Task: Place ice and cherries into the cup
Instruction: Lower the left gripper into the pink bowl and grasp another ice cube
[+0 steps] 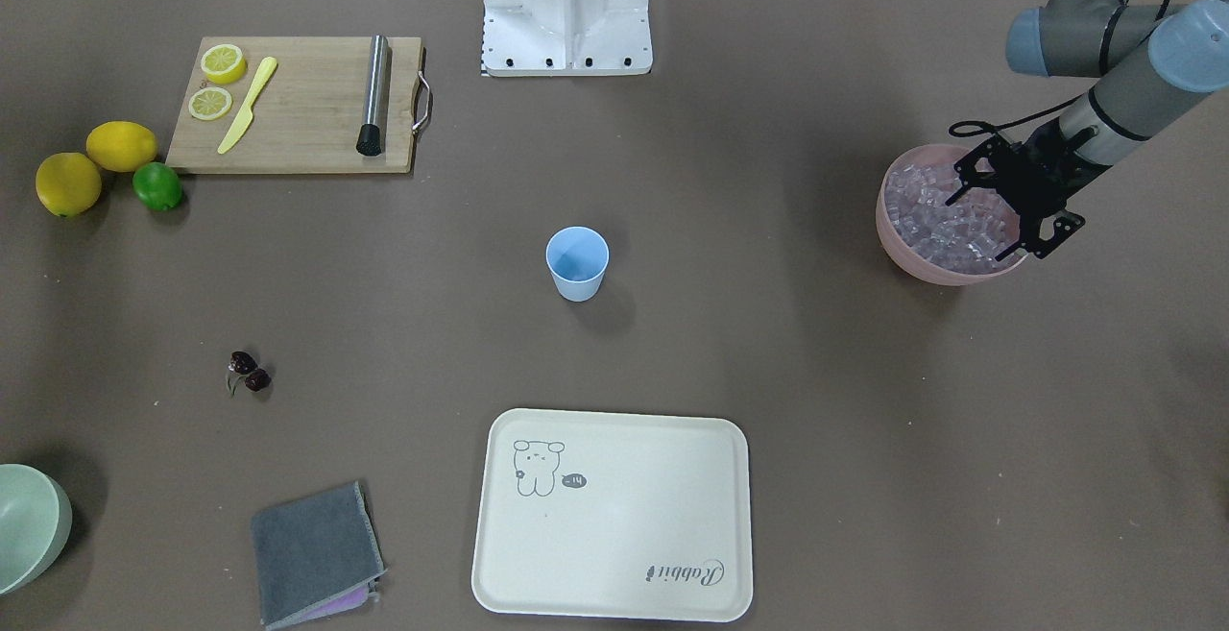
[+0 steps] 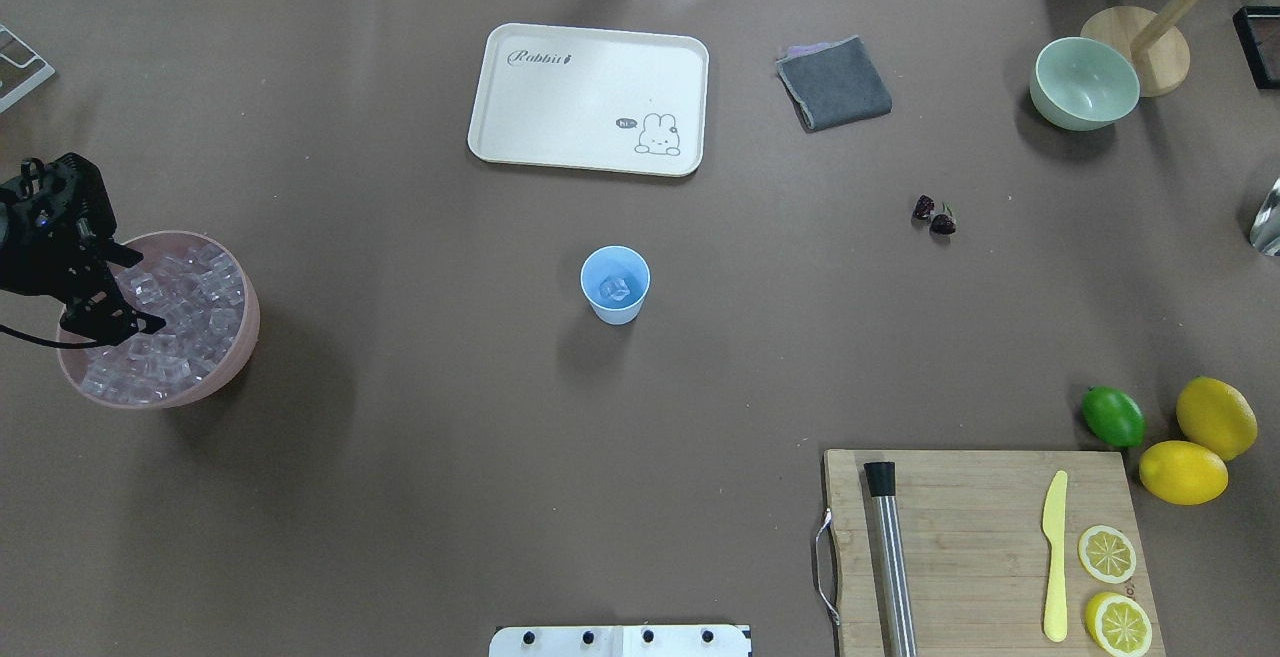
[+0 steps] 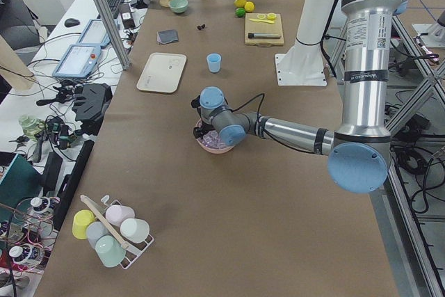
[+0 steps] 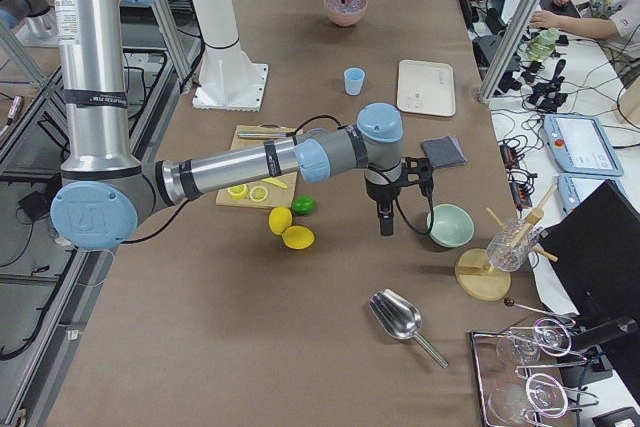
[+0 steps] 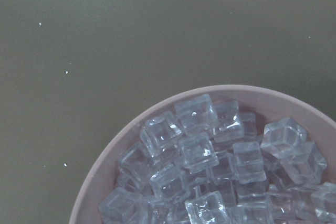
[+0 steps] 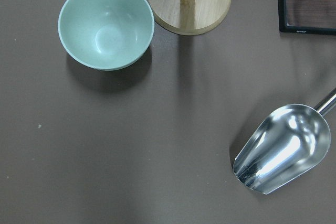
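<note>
The left gripper (image 2: 150,290) hangs over the round pink plastic bowl (image 2: 235,362), and its black body covers part of the small clear plastic ice cubes (image 2: 195,337). I can't tell whether a cube sits between its spread fingers. In my left wrist view that bowl runs off the bottom and right edges. The right gripper (image 4: 385,225) shows only in the right-end side view, with its jaws wide open. The shiny metal scoop (image 6: 283,148) loses its handle at the picture's right edge. The round pale green bowl (image 1: 34,525) is cut by the front view's left edge.
</note>
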You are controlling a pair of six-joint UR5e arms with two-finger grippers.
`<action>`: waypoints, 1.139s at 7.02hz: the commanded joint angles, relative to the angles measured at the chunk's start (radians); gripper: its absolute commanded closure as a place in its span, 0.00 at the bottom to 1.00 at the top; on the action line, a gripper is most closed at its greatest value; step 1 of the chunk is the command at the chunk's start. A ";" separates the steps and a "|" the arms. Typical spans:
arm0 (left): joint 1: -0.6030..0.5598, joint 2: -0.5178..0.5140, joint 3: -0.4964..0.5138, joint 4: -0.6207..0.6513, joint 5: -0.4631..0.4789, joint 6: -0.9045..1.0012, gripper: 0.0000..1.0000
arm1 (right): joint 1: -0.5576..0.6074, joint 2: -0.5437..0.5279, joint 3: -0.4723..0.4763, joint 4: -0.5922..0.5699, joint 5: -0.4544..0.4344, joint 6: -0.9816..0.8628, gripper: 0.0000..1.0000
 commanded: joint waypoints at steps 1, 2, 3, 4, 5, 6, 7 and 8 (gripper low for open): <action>0.002 0.001 0.008 -0.001 0.000 -0.001 0.09 | 0.000 -0.002 0.002 0.000 -0.001 -0.001 0.00; 0.002 0.001 0.005 -0.001 -0.001 -0.003 0.54 | 0.000 -0.004 0.000 0.000 -0.001 -0.001 0.00; 0.010 0.004 0.001 -0.001 -0.001 -0.012 0.92 | 0.000 -0.004 0.000 0.000 -0.001 -0.001 0.00; 0.010 0.004 -0.007 -0.004 -0.007 -0.064 1.00 | 0.000 -0.002 -0.001 0.000 -0.001 -0.001 0.00; 0.010 0.004 -0.024 -0.002 -0.011 -0.111 1.00 | 0.000 0.001 -0.010 0.000 -0.001 -0.001 0.00; 0.010 0.004 -0.042 -0.001 -0.014 -0.113 1.00 | 0.000 0.001 -0.009 0.000 -0.001 -0.002 0.00; 0.008 0.004 -0.064 0.007 -0.015 -0.115 1.00 | 0.000 0.001 -0.009 0.000 -0.001 -0.001 0.00; 0.005 0.006 -0.068 0.005 -0.018 -0.115 1.00 | 0.000 0.001 -0.009 0.000 -0.001 -0.001 0.00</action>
